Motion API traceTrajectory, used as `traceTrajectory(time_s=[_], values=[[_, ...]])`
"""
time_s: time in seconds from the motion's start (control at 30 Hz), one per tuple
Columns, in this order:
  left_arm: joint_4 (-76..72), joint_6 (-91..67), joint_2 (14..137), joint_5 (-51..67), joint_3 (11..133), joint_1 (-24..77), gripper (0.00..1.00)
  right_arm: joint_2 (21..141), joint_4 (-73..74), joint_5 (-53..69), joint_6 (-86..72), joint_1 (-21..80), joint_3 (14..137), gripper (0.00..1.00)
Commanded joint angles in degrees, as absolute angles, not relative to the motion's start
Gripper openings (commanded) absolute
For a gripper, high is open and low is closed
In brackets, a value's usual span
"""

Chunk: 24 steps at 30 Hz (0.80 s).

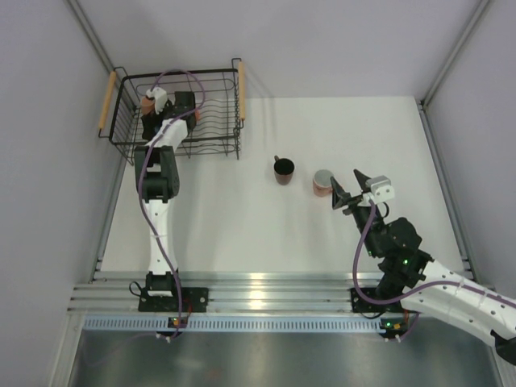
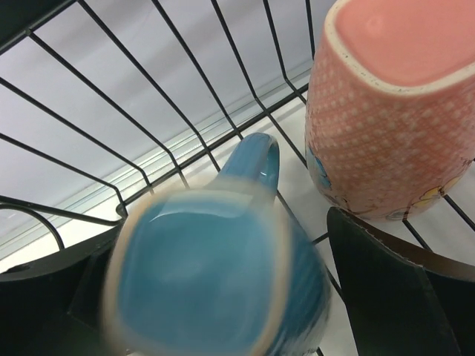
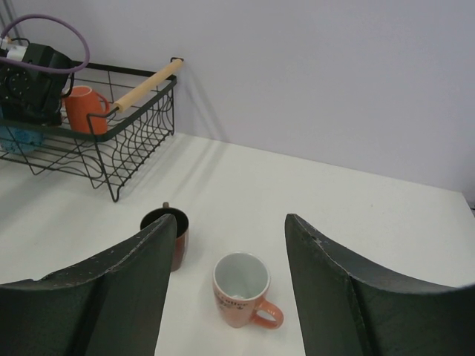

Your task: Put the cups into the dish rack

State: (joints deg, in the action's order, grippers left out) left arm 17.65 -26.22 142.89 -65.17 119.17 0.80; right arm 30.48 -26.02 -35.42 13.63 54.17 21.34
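Observation:
The black wire dish rack (image 1: pixel 216 143) stands at the table's back left, and my left gripper (image 1: pixel 179 109) reaches down into it. In the left wrist view a light blue cup (image 2: pixel 215 274), blurred, lies between the wide-apart fingers (image 2: pixel 393 297), with a thin gap on the right side. A pink dotted cup (image 2: pixel 386 111) stands beside it on the rack wires (image 2: pixel 185 111). An orange cup (image 3: pixel 83 107) also sits in the rack. On the table stand a dark cup (image 1: pixel 283 170) and a salmon cup (image 1: pixel 322 183). My right gripper (image 1: pixel 347 187) hovers open just to the right of the salmon cup (image 3: pixel 241 285).
The rack has wooden handles (image 1: pixel 240 90) on its sides. Grey walls close in the table on the left, back and right. The salmon cup's handle (image 3: pixel 267 315) points to the right in the right wrist view, and the dark cup (image 3: pixel 178 230) stands partly behind my finger.

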Motion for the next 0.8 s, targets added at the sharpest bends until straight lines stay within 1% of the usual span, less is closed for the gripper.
traceTrajectory(time_s=[0.0, 0.23, 0.5, 0.67, 0.77], values=[[16.88, -27.16, 138.43, -65.22, 118.65, 0.44, 0.99, 30.41, -26.54, -34.37, 12.74, 53.35, 21.18, 0.61], [16.87, -28.12, 137.46, -65.13, 117.25, 0.44, 0.99, 31.11, -26.63, -34.19, 12.66, 53.26, 21.36, 0.61], [16.17, -30.5, 133.16, -65.92, 114.79, 0.97, 0.99, 31.03, -26.28, -33.13, 12.48, 53.09, 21.45, 0.61], [13.89, -29.27, 130.7, -64.43, 113.65, 1.05, 0.99, 30.5, -25.93, -32.26, 12.3, 53.09, 21.53, 0.61], [9.68, -26.02, 128.94, -63.72, 111.8, 1.32, 0.99, 30.59, -25.75, -31.64, 12.13, 53.17, 21.62, 0.61]])
